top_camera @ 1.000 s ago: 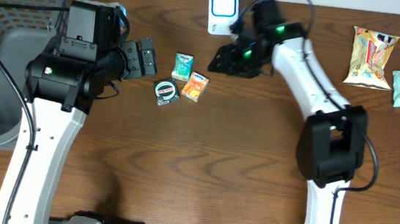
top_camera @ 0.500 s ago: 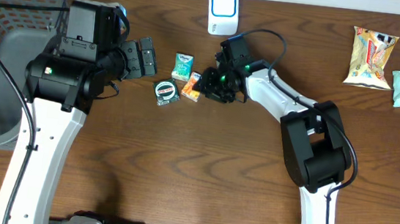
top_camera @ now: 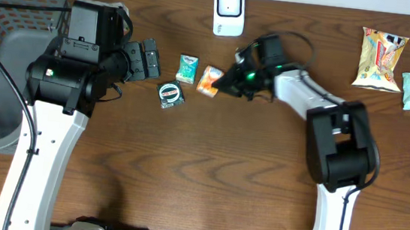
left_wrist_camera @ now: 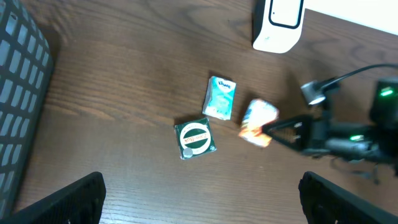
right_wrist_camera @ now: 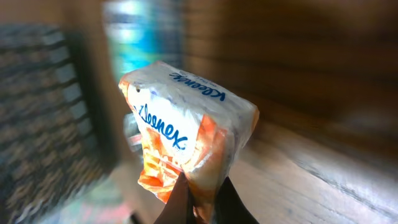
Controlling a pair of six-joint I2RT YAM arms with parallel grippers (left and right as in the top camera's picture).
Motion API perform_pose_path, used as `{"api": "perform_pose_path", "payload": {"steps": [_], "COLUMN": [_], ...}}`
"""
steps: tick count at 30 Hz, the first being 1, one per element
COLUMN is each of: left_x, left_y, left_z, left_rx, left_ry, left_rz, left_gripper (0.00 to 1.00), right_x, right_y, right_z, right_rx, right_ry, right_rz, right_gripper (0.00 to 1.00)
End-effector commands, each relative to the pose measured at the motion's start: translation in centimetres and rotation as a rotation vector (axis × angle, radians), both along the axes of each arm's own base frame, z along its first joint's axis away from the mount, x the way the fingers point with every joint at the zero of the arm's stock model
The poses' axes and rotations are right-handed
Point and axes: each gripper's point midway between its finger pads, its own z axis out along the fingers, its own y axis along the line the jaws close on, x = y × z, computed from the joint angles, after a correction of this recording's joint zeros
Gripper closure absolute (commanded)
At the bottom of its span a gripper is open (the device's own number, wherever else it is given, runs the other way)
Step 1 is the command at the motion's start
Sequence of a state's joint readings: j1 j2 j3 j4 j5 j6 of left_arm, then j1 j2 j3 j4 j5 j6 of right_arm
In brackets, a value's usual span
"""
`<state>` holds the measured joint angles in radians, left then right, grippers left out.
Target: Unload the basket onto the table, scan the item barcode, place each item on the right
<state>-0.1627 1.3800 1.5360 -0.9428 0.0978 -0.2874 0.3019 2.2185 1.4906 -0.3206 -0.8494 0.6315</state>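
Note:
An orange and white Kleenex tissue pack [top_camera: 208, 80] [right_wrist_camera: 186, 137] is pinched by its lower edge in my right gripper [top_camera: 224, 82] [right_wrist_camera: 200, 202], which is shut on it. The pack [left_wrist_camera: 257, 117] looks tilted up off the wood. The white barcode scanner [top_camera: 229, 10] [left_wrist_camera: 278, 23] stands at the table's back edge, above and slightly right of the pack. My left gripper [top_camera: 148, 58] [left_wrist_camera: 202, 202] hovers wide open to the left with nothing between its fingers.
A teal tissue pack [top_camera: 187, 68] [left_wrist_camera: 219, 98] and a green round-labelled packet [top_camera: 170, 94] [left_wrist_camera: 195, 137] lie left of the held pack. A grey mesh basket [top_camera: 0, 50] stands at the far left. Two snack bags [top_camera: 380, 56] lie at the far right.
My right gripper came down from beside the scanner to the orange pack and shut on it. The pack has shifted slightly right and tilted. The left arm stayed still.

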Motion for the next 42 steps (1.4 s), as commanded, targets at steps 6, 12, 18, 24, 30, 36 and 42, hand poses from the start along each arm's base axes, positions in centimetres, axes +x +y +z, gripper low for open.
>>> {"api": "perform_pose_path", "payload": {"steps": [6,12,18,24,30,36,42], "left_x": [0.0,0.0,0.0,0.0,0.0,0.0,0.0], "left_y": [0.3,0.3,0.3,0.3,0.3,0.3,0.3], "left_z": [0.3,0.3,0.3,0.3,0.3,0.3,0.3], "left_rx": [0.013,0.013,0.013,0.013,0.013,0.013,0.013], "left_ry": [-0.009,-0.009,-0.009,-0.009,-0.009,-0.009,-0.008], "left_rz": [0.005,0.005,0.005,0.005,0.005,0.005,0.005], "left_gripper": [0.02,0.02,0.02,0.02,0.02,0.02,0.02], "right_x": [-1.7,-0.6,1.4,2.0,2.5,1.1,0.5], "right_y": [-2.7,-4.3,-8.1,-9.8,-9.2,-8.3,-7.4], "right_z": [10.6,10.8,11.7,14.4,18.8,24.6,25.1], "right_rx": [0.608,0.602,0.585,0.568,0.55,0.544,0.555], "right_ry": [-0.24,-0.294,-0.368,-0.479,-0.691,-0.84,-0.827], "right_rz": [0.341,0.317,0.249,0.242,0.32,0.382,0.397], "right_gripper": [0.99,0.99,0.99,0.99,0.99,0.99,0.99]}}
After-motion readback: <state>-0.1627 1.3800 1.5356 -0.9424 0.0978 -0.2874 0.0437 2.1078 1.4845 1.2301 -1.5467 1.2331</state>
